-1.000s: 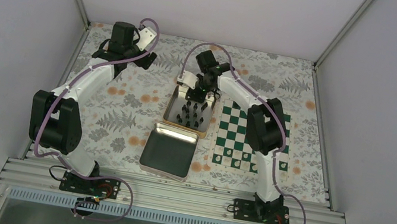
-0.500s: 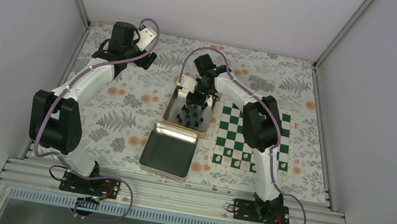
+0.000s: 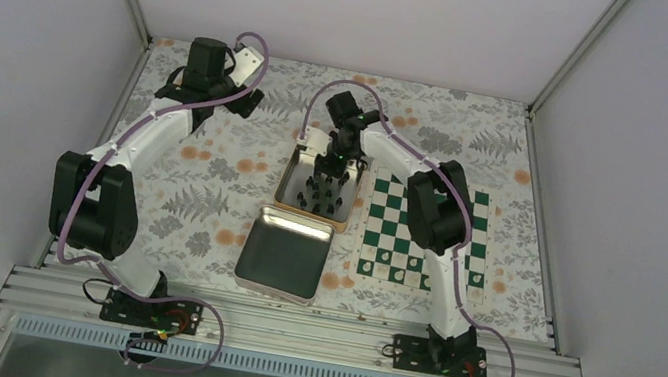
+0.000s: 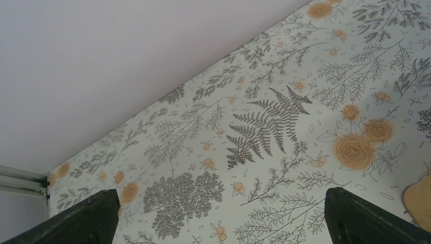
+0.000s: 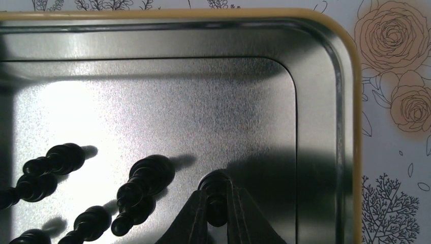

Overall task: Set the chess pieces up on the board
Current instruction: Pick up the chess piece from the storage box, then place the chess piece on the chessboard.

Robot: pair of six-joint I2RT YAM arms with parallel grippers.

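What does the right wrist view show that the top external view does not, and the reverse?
Only the right wrist view: the right tool closed around one small black chess piece, near a corner of the shiny rectangular metal tin. Only the top external view: the green and white square chessboard, a second, empty metal tin and the left arm. Both: the first tin holding the other black chess pieces, on the floral table cover.

The board (image 3: 390,234) partly hidden under right arm (image 3: 434,213); chess pieces (image 3: 321,193) in far tin (image 3: 284,184) too small to tell apart from above.
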